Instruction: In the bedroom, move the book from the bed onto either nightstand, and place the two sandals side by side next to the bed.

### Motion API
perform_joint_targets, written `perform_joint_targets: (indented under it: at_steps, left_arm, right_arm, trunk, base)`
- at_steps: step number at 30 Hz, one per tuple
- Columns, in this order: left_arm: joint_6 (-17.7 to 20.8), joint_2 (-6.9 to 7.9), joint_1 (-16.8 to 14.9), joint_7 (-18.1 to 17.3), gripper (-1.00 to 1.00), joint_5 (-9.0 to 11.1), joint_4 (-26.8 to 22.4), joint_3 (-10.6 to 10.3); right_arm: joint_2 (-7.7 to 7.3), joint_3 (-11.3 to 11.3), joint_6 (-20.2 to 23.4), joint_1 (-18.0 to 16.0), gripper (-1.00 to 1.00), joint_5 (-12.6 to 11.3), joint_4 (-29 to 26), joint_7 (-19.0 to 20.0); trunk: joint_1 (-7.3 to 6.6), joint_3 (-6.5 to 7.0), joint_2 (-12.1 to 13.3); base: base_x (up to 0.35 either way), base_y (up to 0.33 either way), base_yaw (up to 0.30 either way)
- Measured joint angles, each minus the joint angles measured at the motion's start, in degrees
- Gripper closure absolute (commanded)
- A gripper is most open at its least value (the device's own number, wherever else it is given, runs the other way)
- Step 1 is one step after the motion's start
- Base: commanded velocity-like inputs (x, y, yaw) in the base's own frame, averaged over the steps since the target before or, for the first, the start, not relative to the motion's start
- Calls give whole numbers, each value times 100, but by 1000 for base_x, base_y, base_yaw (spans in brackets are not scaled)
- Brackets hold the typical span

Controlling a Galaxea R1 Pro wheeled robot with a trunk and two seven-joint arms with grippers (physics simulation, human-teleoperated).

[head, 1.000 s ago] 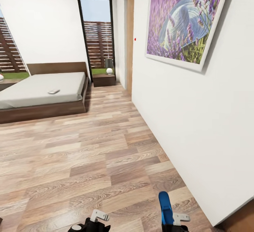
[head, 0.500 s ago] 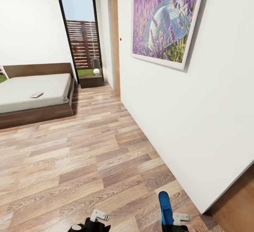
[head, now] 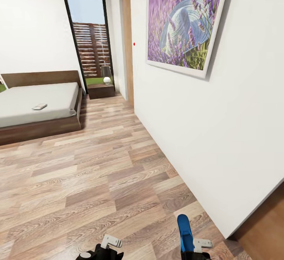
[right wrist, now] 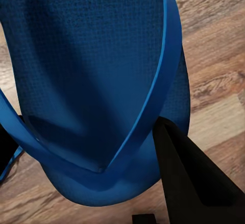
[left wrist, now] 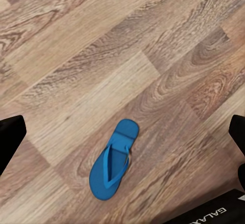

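Since a second ago the head camera has swung right, so the bed (head: 39, 102), the window (head: 90, 38) and the lavender picture (head: 183, 21) sit further left in the head view; over the last half second hardly anything shifted. The white wall (head: 221, 125) runs close along the robot's right, with a brown door (head: 127, 50) further on, and open plank floor (head: 98, 173) lies between the robot and the bed. A nightstand (head: 100, 90) with a lamp stands just beside the bed, under the window.

The book (head: 40, 106) lies on the mattress, well apart from both hands. The right hand (head: 189, 250) grips one blue sandal (head: 184, 232), which is held roughly flat; the right wrist view shows a dark finger (right wrist: 189, 178) pressed against its sole and strap. The left hand (head: 103, 249) is spread wide, holding nothing. The left wrist view shows the other sandal (left wrist: 113, 159) lying flat on the floor below.
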Motion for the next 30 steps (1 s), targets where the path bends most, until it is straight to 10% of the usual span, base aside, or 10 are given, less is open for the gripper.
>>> perform_joint_targets:
  at_steps: [30]
  left_arm:
    - [2, -1, -1, -16, -100, 0, 2, 1]
  right_arm:
    - [-4, 0, 0, 2, 100, -1, 4, 1]
  trunk:
    - [0, 0, 0]
  base:
    - [-7, 81, -102]
